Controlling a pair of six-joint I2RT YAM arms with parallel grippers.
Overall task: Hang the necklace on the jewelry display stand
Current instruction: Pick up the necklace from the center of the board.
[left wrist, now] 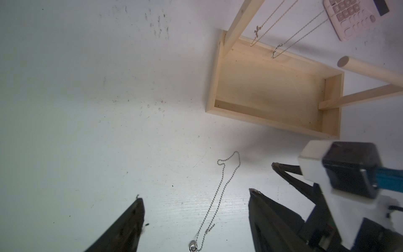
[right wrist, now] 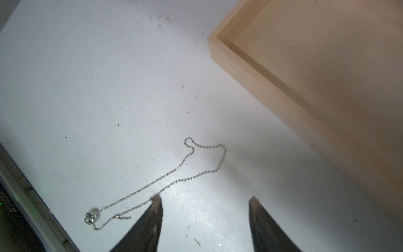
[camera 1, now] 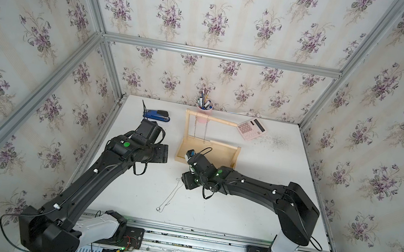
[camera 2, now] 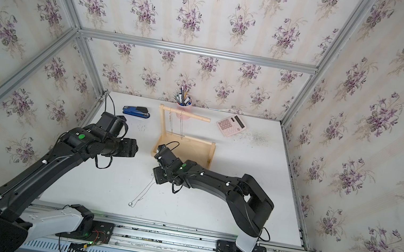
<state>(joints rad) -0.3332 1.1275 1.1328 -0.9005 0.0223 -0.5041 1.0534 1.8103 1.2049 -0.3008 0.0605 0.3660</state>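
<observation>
The necklace, a thin silver ball chain with a small ring pendant, lies loose and stretched out on the white table in front of the jewelry display stand. The stand is light wood, with a tray base and a round crossbar that carries two other chains. My left gripper hovers open high over the table, to the left of the necklace, with nothing between its fingers. My right gripper is open too. One of its fingertips sits right at the necklace, with nothing between the fingers.
A blue stapler lies at the back left, a pink pen cup stands behind the stand, and a pink calculator lies at the back right. Papered walls with metal rails close in three sides. The two arms are near each other in front of the stand.
</observation>
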